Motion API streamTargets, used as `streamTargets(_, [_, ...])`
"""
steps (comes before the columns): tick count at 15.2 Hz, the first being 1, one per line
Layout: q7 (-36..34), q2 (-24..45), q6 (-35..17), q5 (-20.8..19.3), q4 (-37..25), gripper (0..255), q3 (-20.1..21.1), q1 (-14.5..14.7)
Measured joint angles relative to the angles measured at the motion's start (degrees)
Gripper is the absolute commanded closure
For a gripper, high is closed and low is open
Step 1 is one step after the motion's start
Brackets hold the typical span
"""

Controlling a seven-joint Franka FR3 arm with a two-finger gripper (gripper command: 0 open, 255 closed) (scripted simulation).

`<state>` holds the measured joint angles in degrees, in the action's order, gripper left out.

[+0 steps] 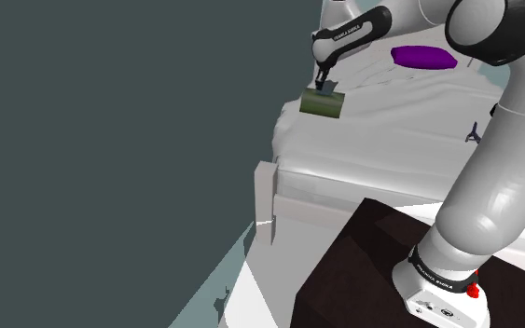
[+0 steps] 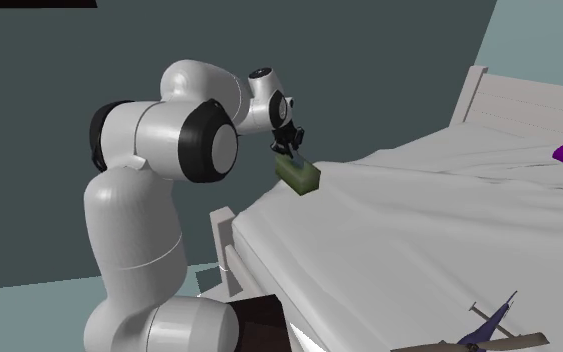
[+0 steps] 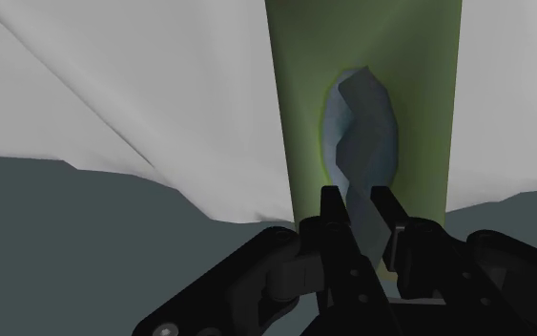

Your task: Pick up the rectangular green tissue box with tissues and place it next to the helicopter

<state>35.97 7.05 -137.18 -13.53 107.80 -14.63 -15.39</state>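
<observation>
Gripper [image 1: 324,87]: positioned directly above the olive-green tissue box [image 1: 323,105], pointing down at its top face.

Fingers [image 3: 331,215]: nearly together, clamped on the pale tissue [image 3: 357,119] that rises from the oval opening in the top of the box. In the wrist view the tissue passes between the two black fingers, and both touch it.

Tissue box: located at the corner of the white bed [image 2: 419,230], at the end far from the headboard [image 2: 514,100]. In the wrist view one end of the box extends past the mattress edge, over the dark grey floor. It cannot be determined whether the box rests on the sheet or hangs just clear of it. In the second exterior view the box sits slightly tilted.

Helicopter [image 2: 489,325]: lies on the bed near the second exterior view's lower right, well apart from the tissue box.

Purple cushion [image 1: 423,57]: lies on the bed near the headboard, far from the gripper.

Stand [image 1: 363,261]: a dark brown box beside the bed, carrying the white arm [image 2: 159,150].
</observation>
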Motion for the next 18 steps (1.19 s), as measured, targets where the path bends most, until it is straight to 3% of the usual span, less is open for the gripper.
streamTargets(16, [2.6,-2.07,11.43,1.37,-9.56,255,0.32,0.24])
streamTargets(18, [3.29,-4.08,11.14,1.14,-7.46,255,-0.03,-0.12])
